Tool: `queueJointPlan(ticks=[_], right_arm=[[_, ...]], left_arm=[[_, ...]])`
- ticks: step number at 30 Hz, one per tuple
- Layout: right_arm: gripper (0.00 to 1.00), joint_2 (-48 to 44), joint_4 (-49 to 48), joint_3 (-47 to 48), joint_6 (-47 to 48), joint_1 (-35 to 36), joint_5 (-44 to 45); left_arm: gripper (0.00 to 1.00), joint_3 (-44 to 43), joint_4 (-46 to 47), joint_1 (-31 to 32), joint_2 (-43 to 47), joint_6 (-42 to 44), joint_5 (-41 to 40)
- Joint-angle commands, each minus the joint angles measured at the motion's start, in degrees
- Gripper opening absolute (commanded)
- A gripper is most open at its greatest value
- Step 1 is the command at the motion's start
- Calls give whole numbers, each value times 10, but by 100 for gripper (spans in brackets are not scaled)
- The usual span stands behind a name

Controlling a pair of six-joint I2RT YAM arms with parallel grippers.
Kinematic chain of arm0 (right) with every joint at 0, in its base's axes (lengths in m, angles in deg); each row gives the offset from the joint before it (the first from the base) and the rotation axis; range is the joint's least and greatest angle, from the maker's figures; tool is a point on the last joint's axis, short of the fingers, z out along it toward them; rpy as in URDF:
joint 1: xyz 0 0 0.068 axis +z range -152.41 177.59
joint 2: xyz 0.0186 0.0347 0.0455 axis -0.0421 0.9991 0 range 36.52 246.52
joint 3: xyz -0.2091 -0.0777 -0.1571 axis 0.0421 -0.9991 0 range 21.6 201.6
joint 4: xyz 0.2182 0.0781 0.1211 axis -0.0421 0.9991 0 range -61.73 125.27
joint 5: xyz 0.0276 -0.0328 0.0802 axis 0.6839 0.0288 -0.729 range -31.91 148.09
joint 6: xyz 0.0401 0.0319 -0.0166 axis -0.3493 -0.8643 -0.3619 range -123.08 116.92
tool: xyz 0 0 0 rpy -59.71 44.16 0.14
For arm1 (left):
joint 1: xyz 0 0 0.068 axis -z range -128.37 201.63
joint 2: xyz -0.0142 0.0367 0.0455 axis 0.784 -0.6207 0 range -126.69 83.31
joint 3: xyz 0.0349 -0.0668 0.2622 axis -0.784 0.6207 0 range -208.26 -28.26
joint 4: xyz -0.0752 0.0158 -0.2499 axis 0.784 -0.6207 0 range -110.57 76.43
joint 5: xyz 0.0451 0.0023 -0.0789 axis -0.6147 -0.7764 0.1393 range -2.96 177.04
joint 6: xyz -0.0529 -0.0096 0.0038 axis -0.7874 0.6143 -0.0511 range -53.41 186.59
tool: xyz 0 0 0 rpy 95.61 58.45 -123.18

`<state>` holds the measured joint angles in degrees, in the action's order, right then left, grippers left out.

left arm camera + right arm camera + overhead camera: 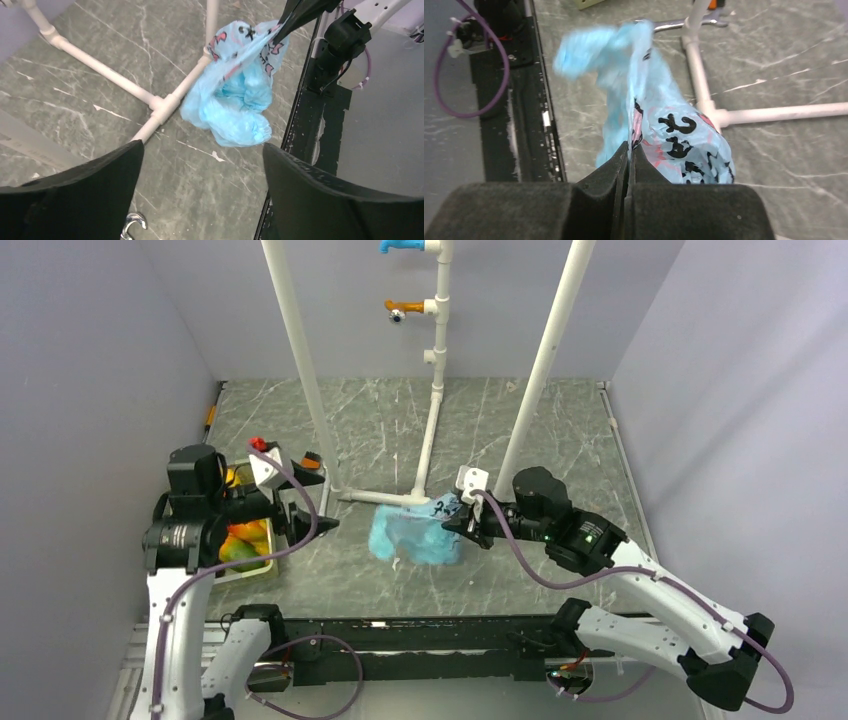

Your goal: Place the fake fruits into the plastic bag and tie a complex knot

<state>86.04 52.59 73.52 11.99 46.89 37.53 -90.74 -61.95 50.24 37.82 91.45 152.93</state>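
Two pincers | right pincer (463, 524) pinching bag (415, 533), mid-frame over desk (560, 430) | left pincer (315, 508) spread, empty, near fruits (243, 540) at left | step: loading, seemingly unstarted | next: grasp bag's edge with left pincer; needs bag mouth open

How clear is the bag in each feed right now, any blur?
Right wrist: the bag's far end is smeared, its near print crisp. Left wrist: bag sharp, evenly lit. Top: small and mostly blurred, no glare.

pale lilac walls (90, 360) enclose a grey marbled tabletop (580, 450) bearing a white pipe frame (303, 370).
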Motion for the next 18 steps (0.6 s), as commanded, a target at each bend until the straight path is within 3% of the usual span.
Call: queueJointPlan(ticks=[1,4,8,12,18], right_arm=[[0,11,2,25,-83,-8,-60],[0,19,-20,20,-108,-11,-62],[0,37,-47,23,-123,-13,-63],[0,64,-67,44,-127,-12,-70],[0,68,-73,81,-122,-12,-122]], left_arm=[[99,-7,12,9,39,55,11],[99,5,-26,68,45,110,-35],[99,72,110,192,60,-4,-170],[99,92,186,313,18,-84,-270],[99,126,211,368,-58,-111,-436]])
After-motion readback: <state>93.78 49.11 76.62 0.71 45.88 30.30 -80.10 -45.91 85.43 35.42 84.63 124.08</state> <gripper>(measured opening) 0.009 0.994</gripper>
